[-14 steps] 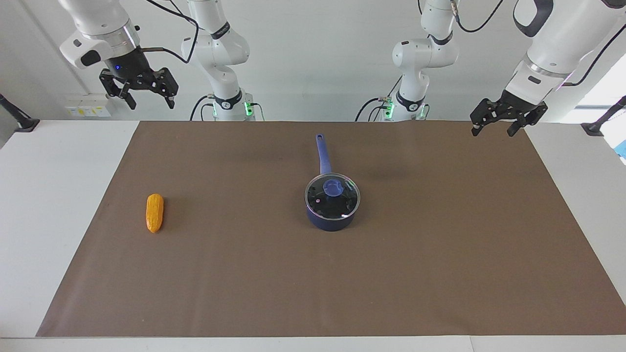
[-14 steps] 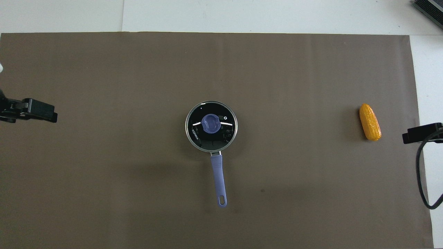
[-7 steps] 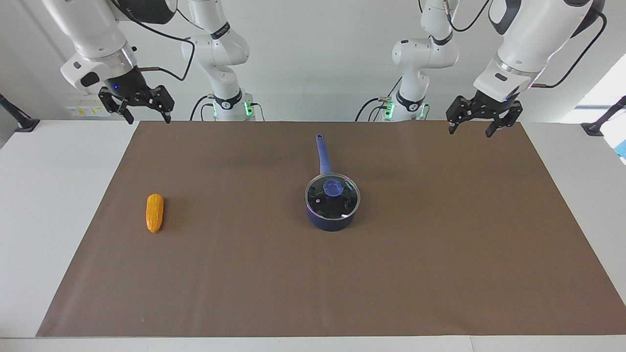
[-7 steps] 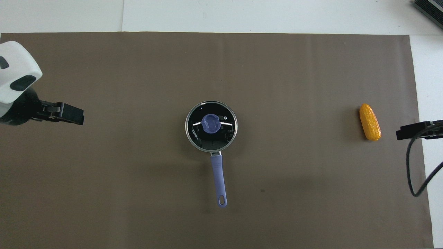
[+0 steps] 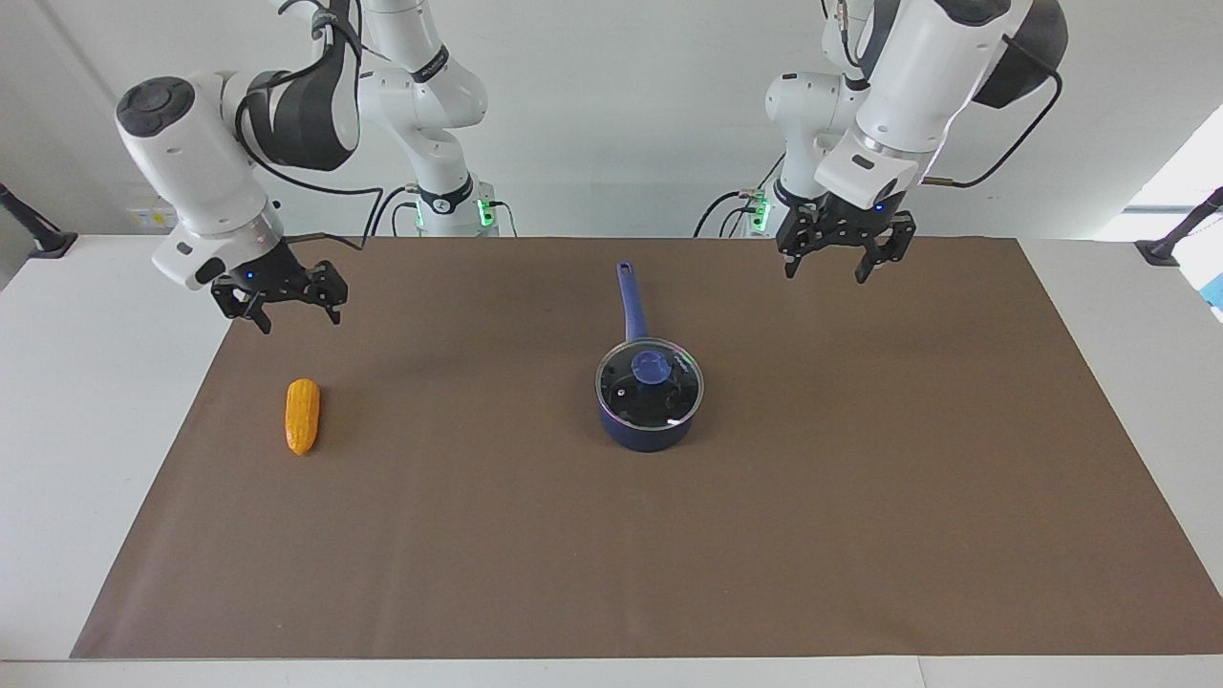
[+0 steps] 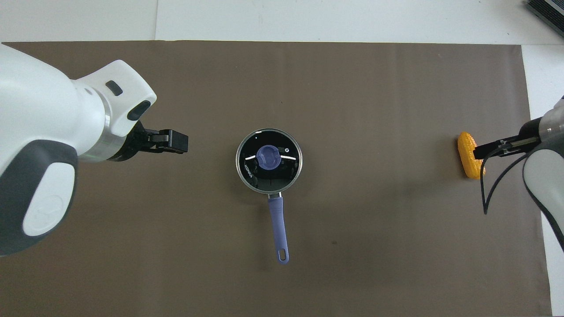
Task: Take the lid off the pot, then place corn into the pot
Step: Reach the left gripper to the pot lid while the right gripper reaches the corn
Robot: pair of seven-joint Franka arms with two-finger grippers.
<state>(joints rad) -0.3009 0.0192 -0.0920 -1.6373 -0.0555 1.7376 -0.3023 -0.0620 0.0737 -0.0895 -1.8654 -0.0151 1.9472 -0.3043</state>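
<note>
Corn [image 6: 467,152] partly under right gripper [image 6: 480,152]

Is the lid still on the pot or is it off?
On. The lid sits flat on the pot, its blue knob in the middle, and neither gripper touches it. The corn lies on the mat, not inside.

"What's my table [image 5: 57,401] carrying?"

"White top, brown mat [image 5: 860,497] spread over it. On the mat I see the pot [image 5: 650,406], lidded, mid-table, and the corn [image 5: 302,416] toward the right arm's end."
</note>
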